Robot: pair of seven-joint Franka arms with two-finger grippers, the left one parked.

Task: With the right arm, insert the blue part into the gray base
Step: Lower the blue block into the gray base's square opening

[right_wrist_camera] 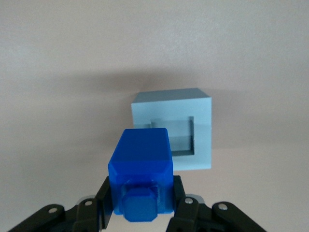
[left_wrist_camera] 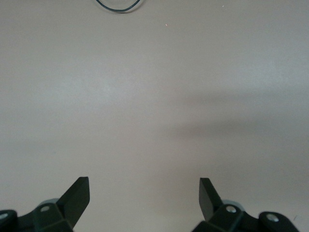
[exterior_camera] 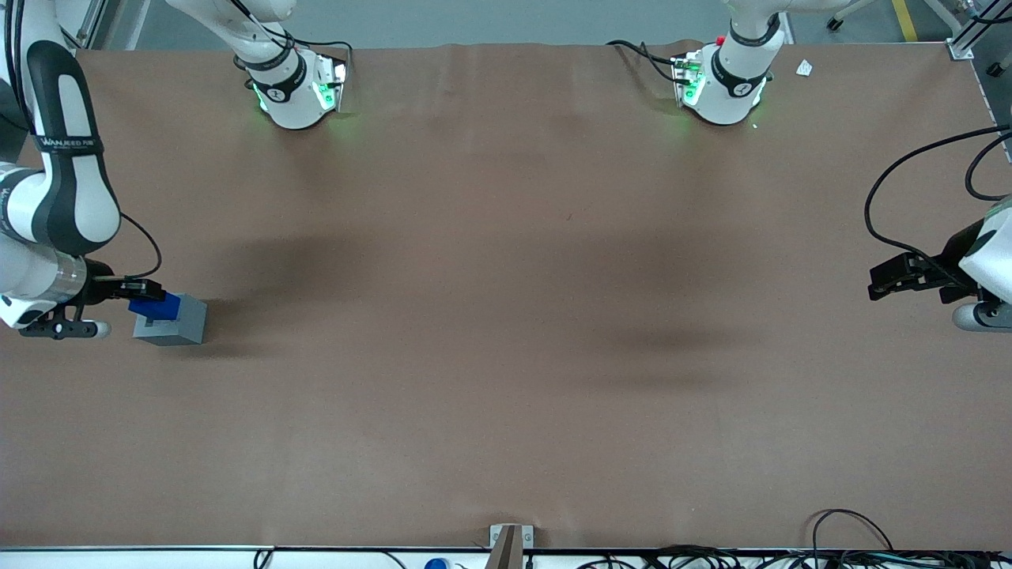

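The right arm (exterior_camera: pixel 59 186) bore "WANJEED" lettering on its black band. Its end effector (right_wrist_camera: pixel 141 205) clamped the smooth blue part (right_wrist_camera: pixel 141 166) over the matte gray base (right_wrist_camera: pixel 174 128), whose square recess showed, on the brown bench (exterior_camera: pixel 506 316).

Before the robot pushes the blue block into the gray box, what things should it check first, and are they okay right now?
1. Pincer shut on the blue part: ok.
2. Gray base standing flat on the table, recess facing up: ok.
3. Recess free of anything inside: ok as far as seen; the blue part hides one corner.
4. Blue part centred over the recess: not ok, it looks offset toward one edge.
5. Blue part already touching the base: cannot tell.
6. Blue part's sides square with the recess: looks ok.
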